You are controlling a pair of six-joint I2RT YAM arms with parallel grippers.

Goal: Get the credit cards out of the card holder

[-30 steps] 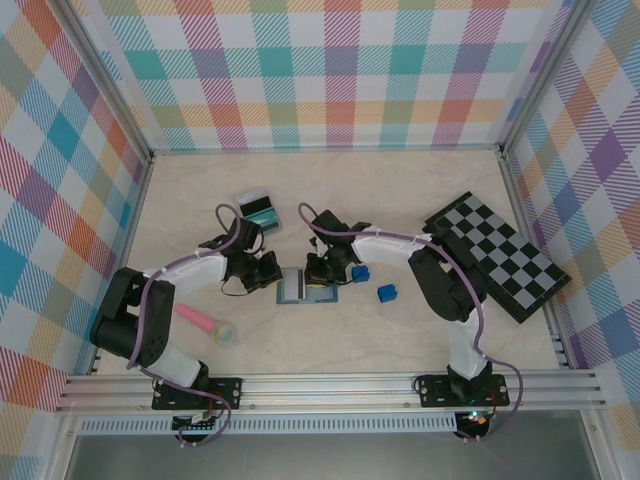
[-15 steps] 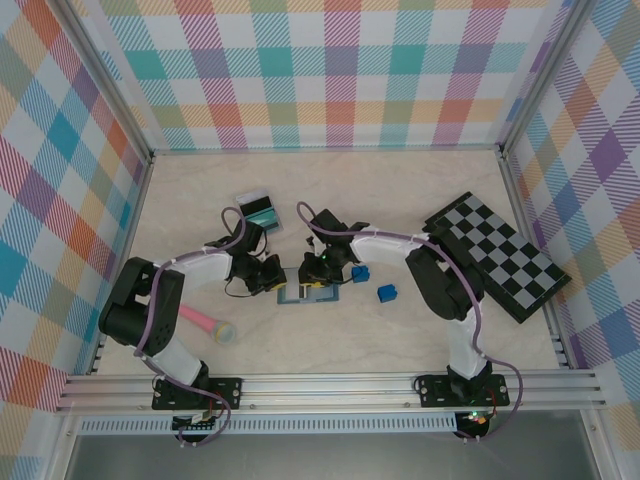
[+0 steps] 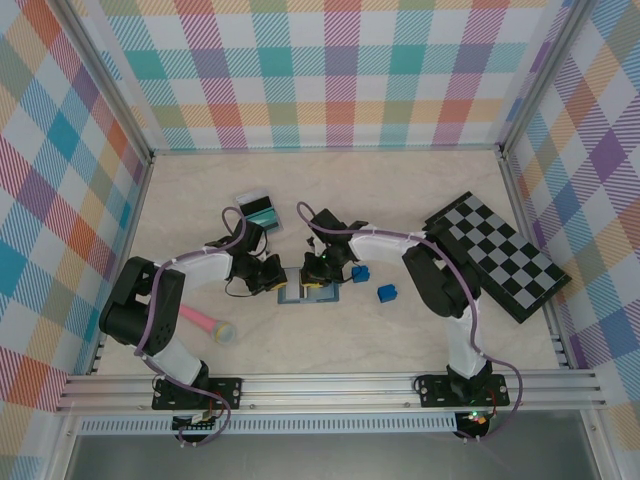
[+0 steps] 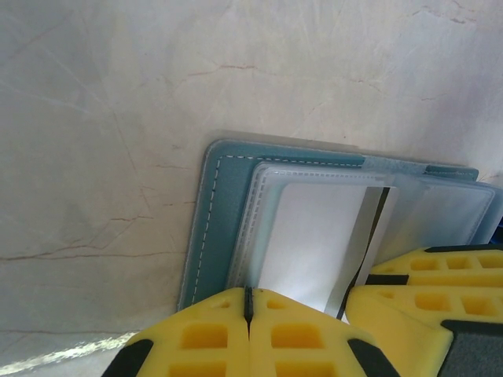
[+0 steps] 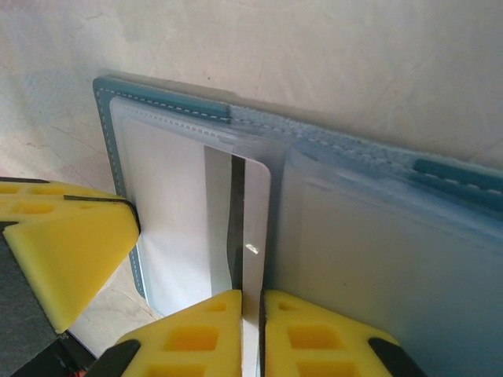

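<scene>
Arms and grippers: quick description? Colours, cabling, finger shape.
Both the left arm and the right arm have white link shells, black joint housings and black bases bolted to an aluminium rail. A purple cable runs along each. The left gripper and the right gripper have bright yellow, wedge-shaped fingers with moulded rectangular pockets and black parts behind them.

Near end of the credit card (image 5: 253,212) behind the right pincer's (image 5: 251,330) yellow fingertips (image 5: 196,342)
</scene>
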